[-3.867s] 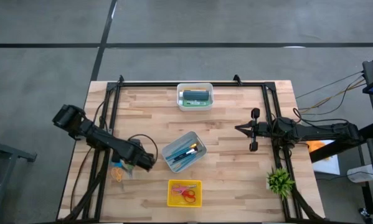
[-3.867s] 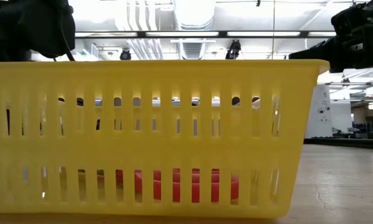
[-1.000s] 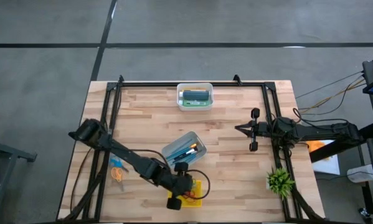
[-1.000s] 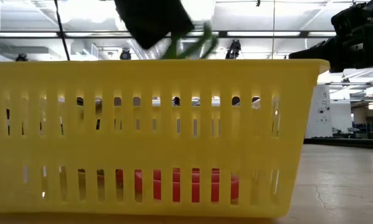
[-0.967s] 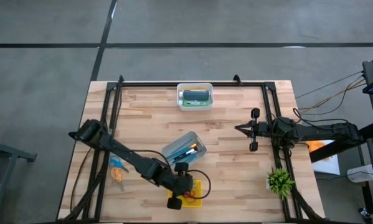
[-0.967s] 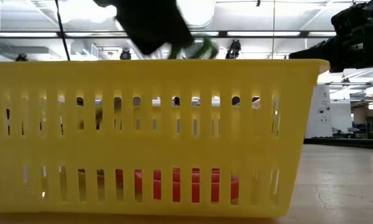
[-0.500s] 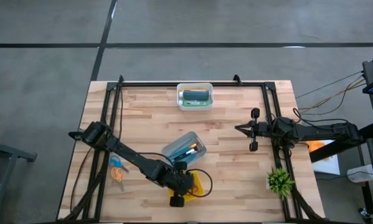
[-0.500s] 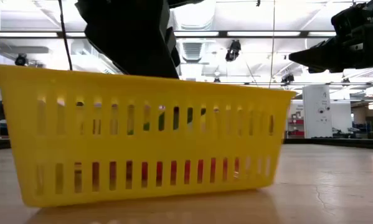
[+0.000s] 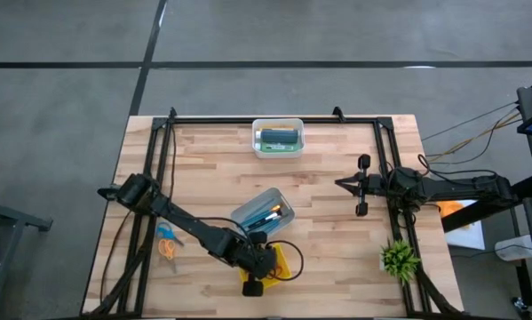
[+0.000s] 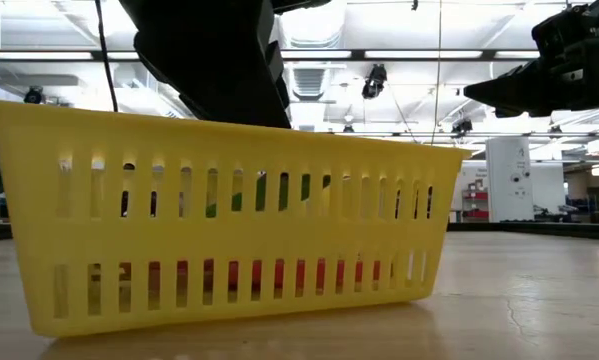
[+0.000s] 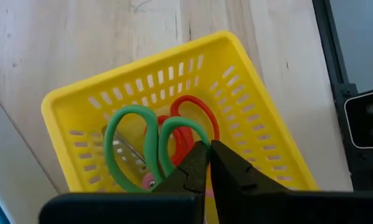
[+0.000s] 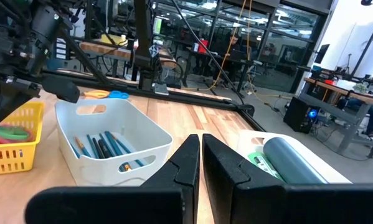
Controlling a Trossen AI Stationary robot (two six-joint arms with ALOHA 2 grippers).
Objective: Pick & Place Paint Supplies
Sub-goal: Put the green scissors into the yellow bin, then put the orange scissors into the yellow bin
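Observation:
My left gripper (image 9: 263,267) reaches down into a yellow slotted basket (image 11: 142,62) near the table's front edge, shut on green-handled scissors (image 11: 133,146). Those are held above red-handled scissors (image 11: 202,112) in the basket. In the low view the basket (image 10: 229,240) hides the fingertips, and green shows through its slots. Blue-handled brushes (image 12: 105,146) lie in a pale tub (image 9: 263,216) at mid-table. A dark green tube (image 9: 278,139) lies in a white tray at the far edge. My right gripper (image 12: 200,146) hovers shut at the right, holding nothing. My left gripper pinches the rim of one green handle loop (image 11: 195,134) between its two fingertips, coming from above at a slant. The scissors are held in the basket, above the red pair; the blades are hidden under the gripper.
Orange-and-blue scissors (image 9: 166,244) lie on the wood at the left. A green spiky plant (image 9: 399,259) stands at the front right. A black frame (image 9: 274,117) runs round the table's far and side edges. Bare wood lies between tub and tray.
My left gripper has gone down into the yellow basket with the green scissors, which hung above the rim a second ago. The basket has turned about on the table and now stands askew to the front edge.

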